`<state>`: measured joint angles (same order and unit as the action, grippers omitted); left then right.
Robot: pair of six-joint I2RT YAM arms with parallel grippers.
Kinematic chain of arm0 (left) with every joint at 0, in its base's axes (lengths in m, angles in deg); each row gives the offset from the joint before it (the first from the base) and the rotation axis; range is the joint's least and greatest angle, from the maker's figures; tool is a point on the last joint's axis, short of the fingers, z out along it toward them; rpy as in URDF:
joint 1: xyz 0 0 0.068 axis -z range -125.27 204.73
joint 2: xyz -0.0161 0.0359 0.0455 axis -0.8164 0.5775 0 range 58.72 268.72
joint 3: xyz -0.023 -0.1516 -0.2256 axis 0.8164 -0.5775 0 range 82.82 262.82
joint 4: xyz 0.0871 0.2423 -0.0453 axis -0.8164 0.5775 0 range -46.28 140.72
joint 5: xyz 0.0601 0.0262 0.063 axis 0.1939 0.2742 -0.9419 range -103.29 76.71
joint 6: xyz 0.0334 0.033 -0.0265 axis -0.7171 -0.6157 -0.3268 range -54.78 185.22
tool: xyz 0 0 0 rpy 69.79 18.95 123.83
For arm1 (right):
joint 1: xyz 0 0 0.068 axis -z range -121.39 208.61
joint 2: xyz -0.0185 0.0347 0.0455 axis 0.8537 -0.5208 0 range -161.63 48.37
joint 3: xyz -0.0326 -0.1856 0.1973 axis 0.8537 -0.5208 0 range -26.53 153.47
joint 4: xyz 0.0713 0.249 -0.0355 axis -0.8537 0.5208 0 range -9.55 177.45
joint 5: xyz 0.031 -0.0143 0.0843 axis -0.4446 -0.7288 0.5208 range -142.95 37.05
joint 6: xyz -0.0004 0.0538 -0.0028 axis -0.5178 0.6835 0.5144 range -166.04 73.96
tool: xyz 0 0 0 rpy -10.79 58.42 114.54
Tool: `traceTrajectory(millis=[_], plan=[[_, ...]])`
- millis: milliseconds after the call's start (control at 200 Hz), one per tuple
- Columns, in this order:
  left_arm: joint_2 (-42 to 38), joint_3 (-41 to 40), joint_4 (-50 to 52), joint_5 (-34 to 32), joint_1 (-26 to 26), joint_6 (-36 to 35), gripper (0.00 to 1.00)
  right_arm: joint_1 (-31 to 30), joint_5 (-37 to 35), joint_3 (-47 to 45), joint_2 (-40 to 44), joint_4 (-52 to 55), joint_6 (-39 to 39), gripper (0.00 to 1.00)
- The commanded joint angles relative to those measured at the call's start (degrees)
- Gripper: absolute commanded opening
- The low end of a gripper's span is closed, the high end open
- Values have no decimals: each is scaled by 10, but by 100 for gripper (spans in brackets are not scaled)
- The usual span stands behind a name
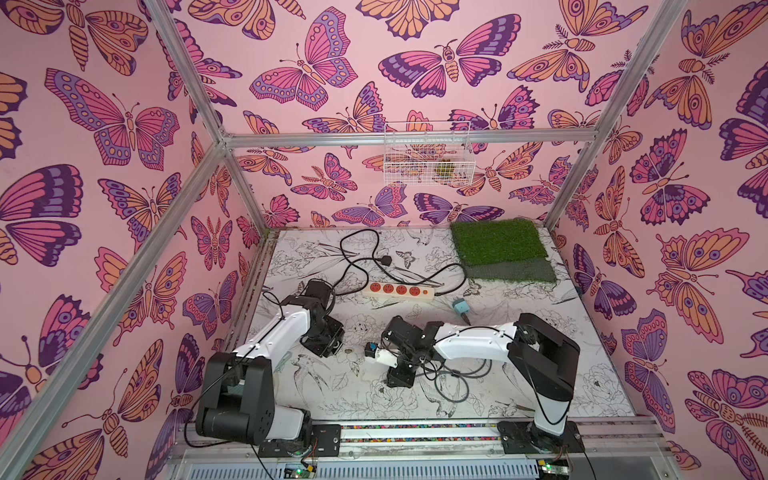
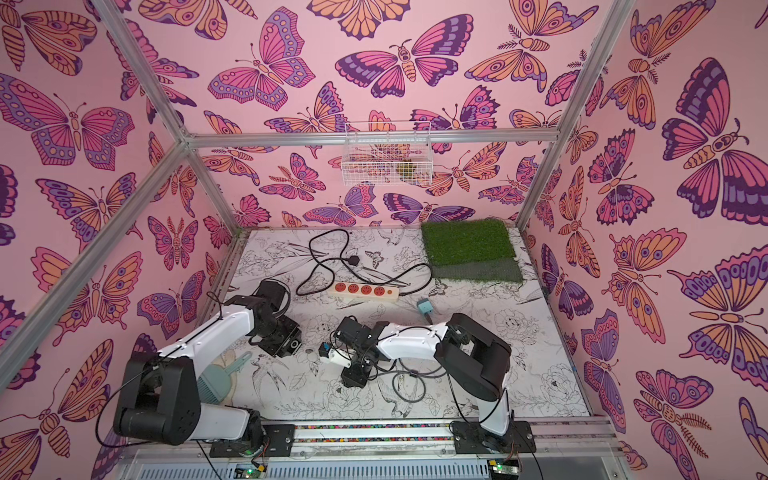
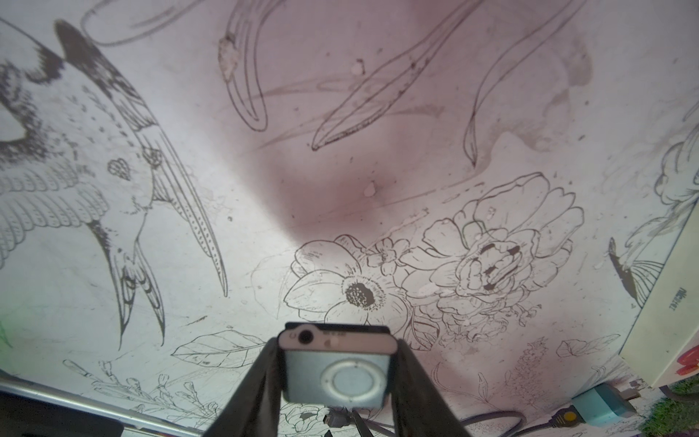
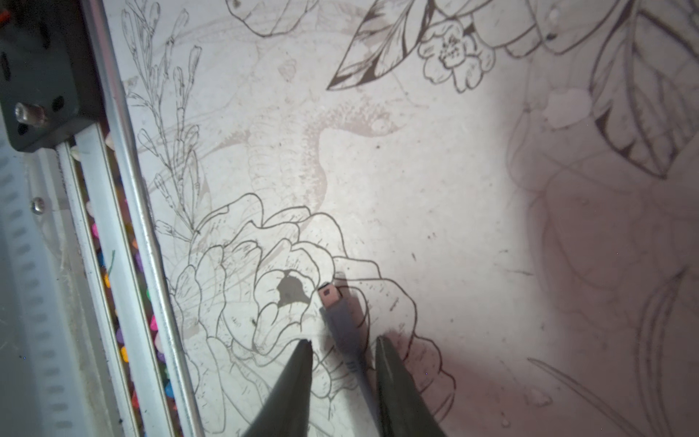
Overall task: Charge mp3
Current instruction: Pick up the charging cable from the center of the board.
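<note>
Left hand (image 3: 336,345) is clamping the mp3 (image 3: 336,378); right hand (image 4: 343,340) is straddling the mini-USB plug (image 4: 334,306), jaws apart; next, probably: grasping, aligning.

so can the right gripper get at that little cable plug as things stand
Probably yes: the cable plug lies on the table between the right gripper's open jaws, a gap either side, nothing covering it.

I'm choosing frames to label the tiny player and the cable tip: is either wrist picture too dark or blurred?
Left wrist view: the mp3 is lit and fairly sharp, a pinkish shadow falls on the table beyond it. Right wrist view: the cable plug lies in the bright patch, sharp; the right fingers are soft, shadow darkens one side.
</note>
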<state>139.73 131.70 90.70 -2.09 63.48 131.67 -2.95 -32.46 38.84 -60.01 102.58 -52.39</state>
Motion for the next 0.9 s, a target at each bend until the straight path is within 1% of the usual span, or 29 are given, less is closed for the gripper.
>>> traceTrajectory(millis=[0, 155, 406, 631, 701, 766, 896], plan=[[2, -5, 19, 7, -4, -7, 0, 3, -2, -5, -22, 40, 7, 31], [0, -5, 19, 8, -5, -8, 0, 3, -11, -1, -32, 47, 6, 31], [1, -2, 19, 11, -6, -9, 0, 3, -18, 7, -44, 52, 11, 28], [-6, -2, 19, 11, -8, -9, 0, -2, -44, 0, -46, 40, 23, 27], [-7, -3, 19, 12, -9, -10, 0, -3, -50, -4, -42, 38, 25, 25], [-7, -3, 19, 13, -10, -10, 0, -3, -56, -9, -39, 35, 27, 22], [-7, -2, 19, 15, -11, -11, 0, -5, -69, -10, -47, 40, 27, 21]])
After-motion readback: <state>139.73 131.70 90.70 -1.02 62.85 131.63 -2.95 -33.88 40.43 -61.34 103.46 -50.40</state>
